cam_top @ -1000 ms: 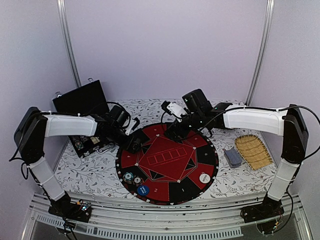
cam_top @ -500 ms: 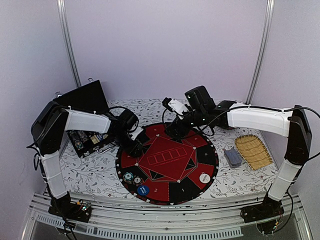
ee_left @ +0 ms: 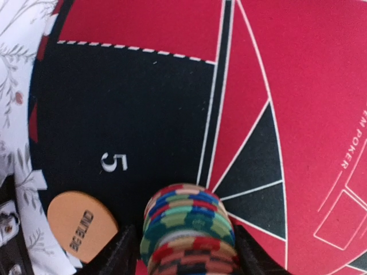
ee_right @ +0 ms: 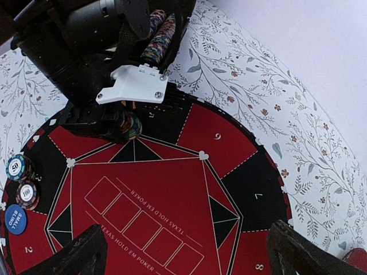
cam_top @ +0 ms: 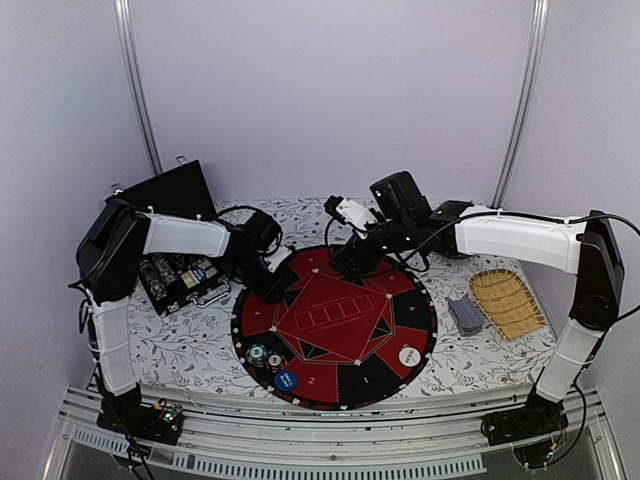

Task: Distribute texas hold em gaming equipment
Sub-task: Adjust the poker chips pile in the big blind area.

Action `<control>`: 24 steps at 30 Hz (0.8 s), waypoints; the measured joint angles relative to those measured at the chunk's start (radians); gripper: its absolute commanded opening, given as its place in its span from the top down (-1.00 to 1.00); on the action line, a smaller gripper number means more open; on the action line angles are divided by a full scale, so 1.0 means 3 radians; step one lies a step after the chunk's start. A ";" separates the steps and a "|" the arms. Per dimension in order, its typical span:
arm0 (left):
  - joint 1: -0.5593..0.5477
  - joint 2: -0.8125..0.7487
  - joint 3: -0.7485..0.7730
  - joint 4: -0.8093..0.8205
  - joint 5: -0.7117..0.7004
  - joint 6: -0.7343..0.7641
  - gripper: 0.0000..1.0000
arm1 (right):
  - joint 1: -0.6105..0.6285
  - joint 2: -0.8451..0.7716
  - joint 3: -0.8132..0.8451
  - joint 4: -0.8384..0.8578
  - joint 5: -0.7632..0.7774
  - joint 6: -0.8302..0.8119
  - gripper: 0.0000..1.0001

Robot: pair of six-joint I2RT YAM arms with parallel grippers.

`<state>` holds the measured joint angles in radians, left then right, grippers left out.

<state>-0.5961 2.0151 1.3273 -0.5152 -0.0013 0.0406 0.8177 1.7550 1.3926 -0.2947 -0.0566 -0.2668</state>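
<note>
My left gripper (ee_left: 186,255) is shut on a stack of striped poker chips (ee_left: 189,223), low over the dark red round plate (ee_left: 143,114) by the seat-5 sector. An orange button disc (ee_left: 80,226) lies just left of the stack. In the top view this gripper (cam_top: 275,283) is at the plate's (cam_top: 400,300) upper left. My right gripper (cam_top: 350,262) is open and empty above the plate's far edge; it also shows in the right wrist view (ee_right: 189,258). Two chip stacks (cam_top: 266,357), a blue disc (cam_top: 287,380) and a white disc (cam_top: 409,355) lie on the plate's near side. Grey-blue cards (cam_top: 463,313) lie right of the plate.
An open black case (cam_top: 165,200) with rows of chips (cam_top: 180,275) stands at the back left, close behind my left arm. The straw-coloured slatted mat (cam_top: 505,303) lies at the right beside the cards. The cloth (cam_top: 180,340) is white with a leaf pattern.
My left arm's upper links have swung in toward the case, and its gripper has edged a little farther up the plate's left rim with the chips. The right gripper shifted slightly right early on.
</note>
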 measured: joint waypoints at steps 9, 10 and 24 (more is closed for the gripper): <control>0.0056 0.0127 0.0203 -0.0188 0.0120 0.0057 -0.05 | 0.0000 0.0000 0.0001 -0.0058 0.0001 -0.0037 -0.98; 0.0056 0.0136 0.0216 -0.0201 0.0131 0.0064 -0.05 | 0.0000 0.0000 0.0001 -0.0066 0.0000 -0.0038 -0.98; 0.0058 0.0239 0.0407 -0.0384 0.0193 0.0092 -0.23 | 0.0000 0.0000 0.0001 -0.0103 -0.0001 -0.0048 -0.98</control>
<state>-0.5785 2.0869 1.4494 -0.6304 0.0566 0.0681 0.8177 1.7550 1.3930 -0.3256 -0.0570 -0.2813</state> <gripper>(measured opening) 0.527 0.990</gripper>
